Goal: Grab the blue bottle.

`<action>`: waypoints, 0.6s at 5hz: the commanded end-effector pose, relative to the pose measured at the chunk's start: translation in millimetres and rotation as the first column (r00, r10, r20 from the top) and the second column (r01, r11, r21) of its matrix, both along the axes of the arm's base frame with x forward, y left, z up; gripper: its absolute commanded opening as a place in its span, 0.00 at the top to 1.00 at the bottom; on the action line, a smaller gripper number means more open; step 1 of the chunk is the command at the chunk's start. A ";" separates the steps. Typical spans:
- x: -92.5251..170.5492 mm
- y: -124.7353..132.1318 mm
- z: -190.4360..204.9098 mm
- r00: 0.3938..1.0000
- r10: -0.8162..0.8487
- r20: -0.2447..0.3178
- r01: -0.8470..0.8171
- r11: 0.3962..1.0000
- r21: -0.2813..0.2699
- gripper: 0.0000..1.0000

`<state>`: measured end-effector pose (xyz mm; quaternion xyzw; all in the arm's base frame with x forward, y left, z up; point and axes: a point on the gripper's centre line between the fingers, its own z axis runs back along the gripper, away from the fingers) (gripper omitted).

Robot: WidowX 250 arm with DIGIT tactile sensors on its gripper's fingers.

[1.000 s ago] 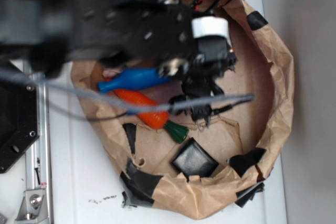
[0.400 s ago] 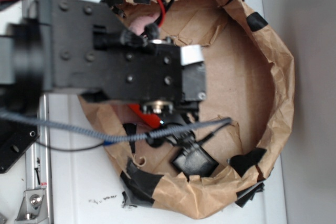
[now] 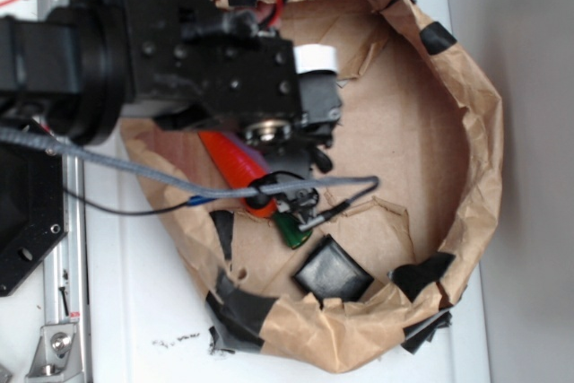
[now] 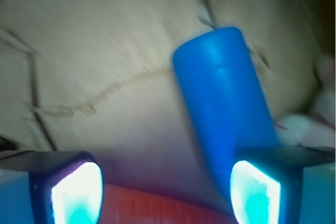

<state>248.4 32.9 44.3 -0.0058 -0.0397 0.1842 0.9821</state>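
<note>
In the wrist view the blue bottle (image 4: 226,98) lies on brown paper, its wide end pointing up and away. Its narrower part runs down behind my right fingertip (image 4: 256,192). My gripper (image 4: 165,195) is open, with the left fingertip (image 4: 76,192) far from the bottle. Below, between the fingertips, lies the orange carrot (image 4: 157,208). In the exterior view my black arm (image 3: 206,69) hangs over the left side of the paper bowl (image 3: 466,132) and hides the bottle. The carrot (image 3: 235,166) and its green stem (image 3: 291,229) stick out below the arm.
A black square block (image 3: 334,271) lies at the bowl's near side. A pink plush (image 4: 320,114) sits just right of the bottle. A grey cable (image 3: 134,172) crosses over the carrot. The bowl's crumpled paper wall rises all round, patched with black tape (image 3: 238,307).
My arm has moved left and now covers the blue bottle, which showed in the exterior view a second ago. More of the carrot shows than 0.4 s ago.
</note>
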 end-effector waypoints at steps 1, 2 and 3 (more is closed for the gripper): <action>22.8 23.6 48.4 0.993 -0.025 0.111 0.024 1.000 0.012 0.00; 27.9 26.6 65.0 0.990 -0.043 0.132 0.038 0.998 0.041 0.00; 24.9 30.6 36.7 0.995 -0.078 0.069 0.074 0.996 0.059 0.00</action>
